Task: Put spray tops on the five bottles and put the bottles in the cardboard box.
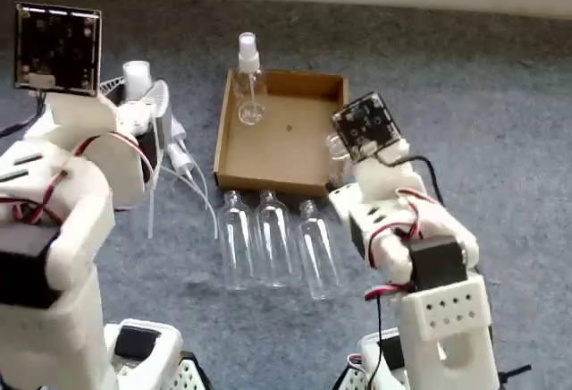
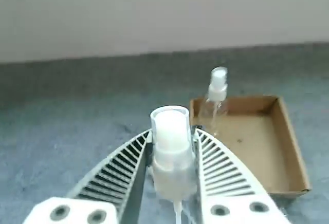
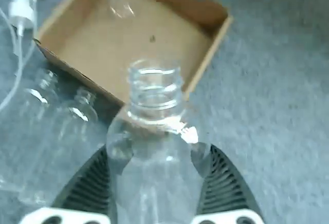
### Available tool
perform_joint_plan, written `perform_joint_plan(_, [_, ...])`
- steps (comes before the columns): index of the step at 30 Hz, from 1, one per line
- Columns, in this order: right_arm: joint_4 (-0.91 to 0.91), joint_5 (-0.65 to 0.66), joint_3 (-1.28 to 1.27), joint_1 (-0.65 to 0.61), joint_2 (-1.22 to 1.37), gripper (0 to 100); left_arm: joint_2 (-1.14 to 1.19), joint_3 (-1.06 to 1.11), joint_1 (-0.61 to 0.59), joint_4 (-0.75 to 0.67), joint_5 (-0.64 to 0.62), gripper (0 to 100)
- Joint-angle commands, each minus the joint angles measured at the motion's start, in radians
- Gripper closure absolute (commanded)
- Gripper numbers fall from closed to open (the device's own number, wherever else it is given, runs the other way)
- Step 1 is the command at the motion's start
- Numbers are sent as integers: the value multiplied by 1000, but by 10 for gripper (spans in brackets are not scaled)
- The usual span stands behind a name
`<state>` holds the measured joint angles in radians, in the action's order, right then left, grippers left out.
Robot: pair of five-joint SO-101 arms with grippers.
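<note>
My left gripper [image 2: 172, 137] is shut on a white spray top [image 2: 169, 154], held up left of the cardboard box [image 1: 288, 144]; from above, that gripper [image 1: 143, 95] and spray top [image 1: 137, 75] sit at the back left. My right gripper [image 3: 157, 154] is shut on a clear open-necked bottle [image 3: 153, 126], held upright by the box's front right corner [image 1: 337, 150]. One bottle with a spray top [image 1: 248, 81] stands in the box's far left corner. Three open bottles [image 1: 273, 233] lie side by side on the carpet in front of the box.
Loose spray tops [image 1: 180, 157] with thin dip tubes lie on the grey carpet between the left arm and the box. The box floor [image 3: 118, 49] is bare apart from the standing bottle [image 2: 216, 98]. Open carpet stretches to the right of the box.
</note>
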<state>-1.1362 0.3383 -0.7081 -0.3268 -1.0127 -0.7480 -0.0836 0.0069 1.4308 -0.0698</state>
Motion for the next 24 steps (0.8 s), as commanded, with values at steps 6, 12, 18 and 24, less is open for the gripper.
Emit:
perform_joint_plan(6, [472, -169, -496, -119, -406, 995, -15, -185, 380, -132, -2, 984])
perform_joint_plan(12, [582, -204, -780, -157, -736, 995, -15, -82, 519, -416, 2, 995])
perform_joint_plan(18, [582, -206, -816, -159, -809, 995, -12, 79, 647, -589, 6, 994])
perform_joint_plan(24, [584, -261, -816, -159, -806, 995, 54, 203, 650, -776, 6, 994])
